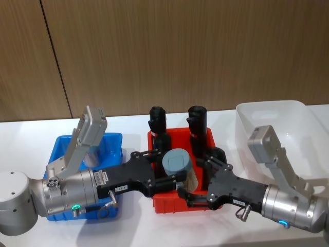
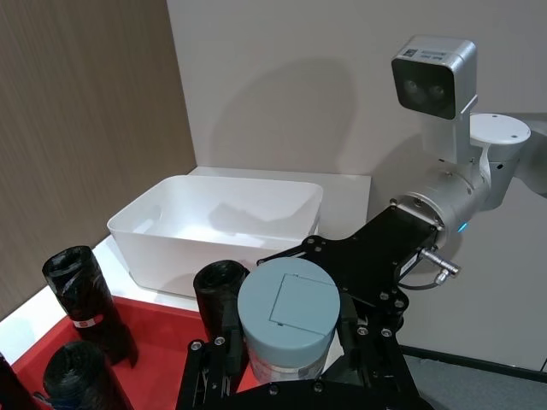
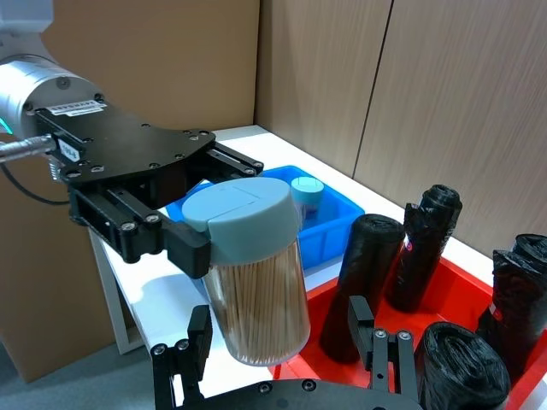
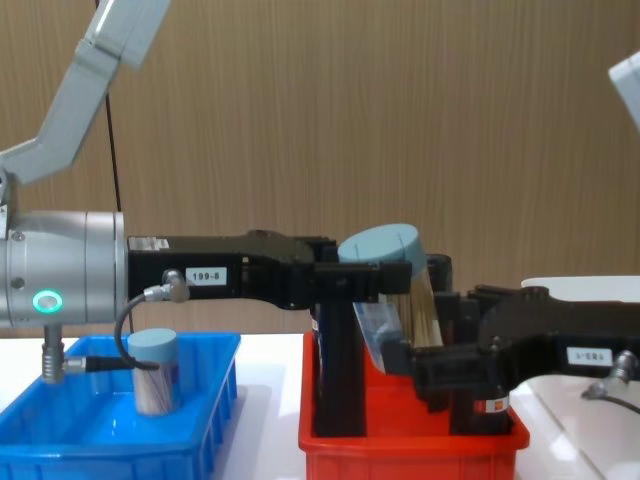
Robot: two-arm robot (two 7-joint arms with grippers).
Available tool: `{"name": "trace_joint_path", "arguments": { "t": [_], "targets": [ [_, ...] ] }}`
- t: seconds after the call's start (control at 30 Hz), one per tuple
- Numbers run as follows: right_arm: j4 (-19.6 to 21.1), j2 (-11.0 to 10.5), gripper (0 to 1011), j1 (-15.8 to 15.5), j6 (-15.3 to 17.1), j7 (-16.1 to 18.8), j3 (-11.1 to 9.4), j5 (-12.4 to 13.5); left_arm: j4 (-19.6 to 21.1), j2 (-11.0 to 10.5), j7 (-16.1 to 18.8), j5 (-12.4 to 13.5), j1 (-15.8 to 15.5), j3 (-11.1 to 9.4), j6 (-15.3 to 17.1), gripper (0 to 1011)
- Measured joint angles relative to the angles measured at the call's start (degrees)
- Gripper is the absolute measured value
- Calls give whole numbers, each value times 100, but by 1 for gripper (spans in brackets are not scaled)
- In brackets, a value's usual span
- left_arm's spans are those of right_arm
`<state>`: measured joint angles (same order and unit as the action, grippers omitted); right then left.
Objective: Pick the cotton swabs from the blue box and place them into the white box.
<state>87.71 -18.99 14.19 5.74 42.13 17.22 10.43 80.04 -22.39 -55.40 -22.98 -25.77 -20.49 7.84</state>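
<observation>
A cotton swabs tub (image 1: 177, 160) with a pale blue lid hangs tilted above the red bin, sticks visible through its clear wall (image 3: 256, 290). My left gripper (image 1: 167, 167) is shut on it at the lid. From the other side my right gripper (image 1: 198, 179) stands open, a finger on each side of the tub's lower body (image 4: 415, 310). Another cotton swabs tub (image 4: 153, 370) stands upright in the blue box (image 4: 100, 440) at the left. The white box (image 1: 272, 116) sits at the right, past my right arm.
The red bin (image 1: 169, 203) lies between the blue box and the white box, directly under both grippers. Several tall black rolls (image 1: 157, 121) stand upright in it. A brown wood-panel wall runs behind the white table.
</observation>
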Motion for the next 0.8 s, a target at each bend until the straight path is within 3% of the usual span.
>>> {"name": "trace_joint_path", "arguments": {
  "t": [0.33, 0.57, 0.8],
  "targets": [
    [-188, 110, 996, 138, -32, -38, 93, -91, 0, 0, 1, 0, 0, 0, 0, 659],
    [-247, 144, 829, 181, -48, -38, 134, -101, 0, 0, 4, 0, 0, 1, 0, 659],
    [-283, 158, 778, 213, -51, -27, 168, -96, 0, 0, 3, 0, 0, 0, 0, 659]
  ]
}}
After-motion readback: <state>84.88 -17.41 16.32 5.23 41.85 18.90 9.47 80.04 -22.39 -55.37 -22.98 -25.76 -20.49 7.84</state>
